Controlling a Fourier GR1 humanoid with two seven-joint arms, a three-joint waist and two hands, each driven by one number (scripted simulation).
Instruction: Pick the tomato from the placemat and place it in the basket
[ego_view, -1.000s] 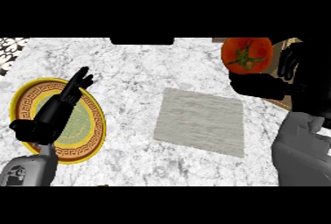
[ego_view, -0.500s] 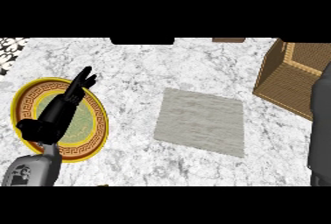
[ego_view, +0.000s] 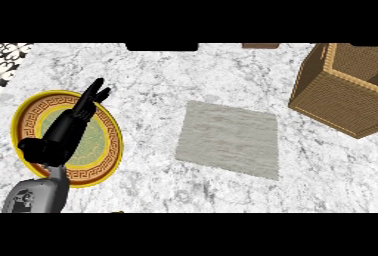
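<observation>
The grey placemat (ego_view: 229, 138) lies bare in the middle of the marble counter. A brown wicker basket (ego_view: 339, 91) stands at the right edge, partly cut off by the frame. No tomato shows anywhere in the head view; the basket's inside is hidden. My left hand (ego_view: 68, 129) rests open over the yellow plate at the left, fingers straight and pointing away from me. My right hand and forearm are out of the frame.
A yellow plate (ego_view: 109, 150) with a brown key-pattern rim and green centre sits at the left under my left hand. A dark object (ego_view: 161, 46) and a small brown one (ego_view: 260, 45) touch the counter's far edge.
One second ago my right hand held the tomato high at the upper right. Since then the tomato and the right arm have left the view, uncovering the basket. The left hand stayed still.
</observation>
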